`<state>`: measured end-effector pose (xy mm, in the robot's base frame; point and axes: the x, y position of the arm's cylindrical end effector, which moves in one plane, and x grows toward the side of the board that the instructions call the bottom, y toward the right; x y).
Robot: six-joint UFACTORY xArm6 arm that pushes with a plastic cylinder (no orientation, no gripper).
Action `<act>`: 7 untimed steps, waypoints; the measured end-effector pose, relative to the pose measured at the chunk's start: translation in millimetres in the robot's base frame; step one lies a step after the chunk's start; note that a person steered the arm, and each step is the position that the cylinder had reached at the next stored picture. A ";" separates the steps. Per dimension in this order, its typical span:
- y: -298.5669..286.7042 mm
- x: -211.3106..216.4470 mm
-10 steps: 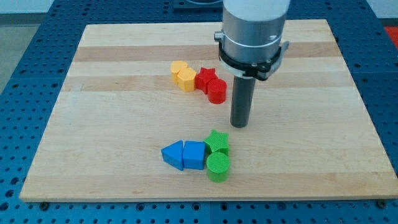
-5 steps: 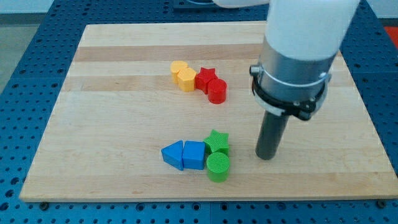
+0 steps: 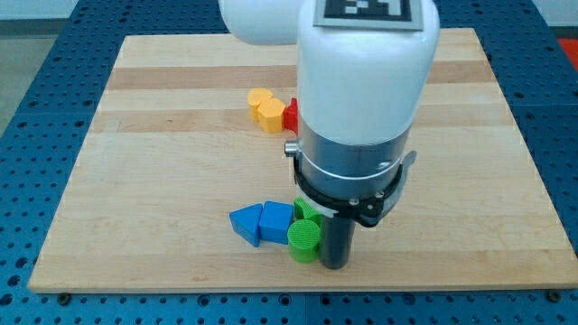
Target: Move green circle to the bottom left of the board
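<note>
The green circle (image 3: 304, 240) lies near the board's bottom edge, a little right of centre. My tip (image 3: 333, 264) rests on the board right against the circle's right side. A green star (image 3: 304, 211) sits just above the circle, mostly hidden by the arm. A blue square (image 3: 276, 221) and a blue triangle (image 3: 246, 222) lie in a row to the circle's left, touching each other.
Two yellow blocks (image 3: 265, 109) lie at the upper middle of the board, with a red block (image 3: 291, 115) beside them, mostly hidden behind the arm. The wooden board (image 3: 135, 181) sits on a blue perforated table.
My tip has swung from right of the red blocks down to the green circle's right side. The circle and the blue blocks have shifted slightly left.
</note>
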<state>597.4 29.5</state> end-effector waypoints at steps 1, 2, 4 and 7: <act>-2.0 -0.2; -4.1 -3.9; -33.2 -11.6; -99.4 -6.3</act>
<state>591.1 -69.8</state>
